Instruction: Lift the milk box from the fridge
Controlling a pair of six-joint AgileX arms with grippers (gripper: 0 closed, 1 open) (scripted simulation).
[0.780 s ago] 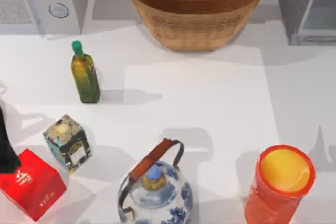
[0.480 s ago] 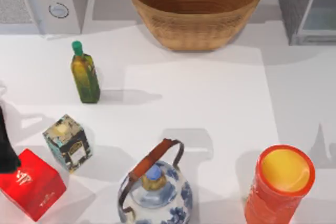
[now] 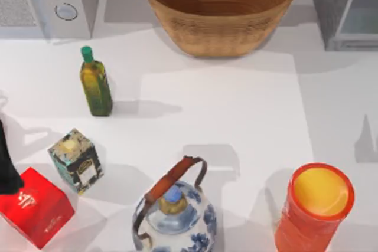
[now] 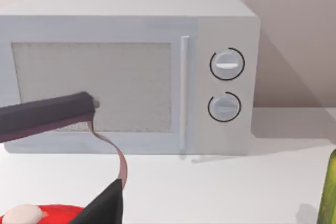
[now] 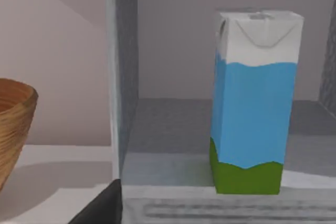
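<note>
one milk box (image 5: 254, 103) upright, near fridge (image 5: 157, 135) edge

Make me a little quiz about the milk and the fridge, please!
1. True or false: the milk box stands upright inside the fridge.
2. What colour is the band at the milk box's base: A red, B green, C yellow?
3. At which side of the table does the fridge stand in the top view?

Key: 1 true. 2 B. 3 the right side, at the far corner beside the basket.
</note>
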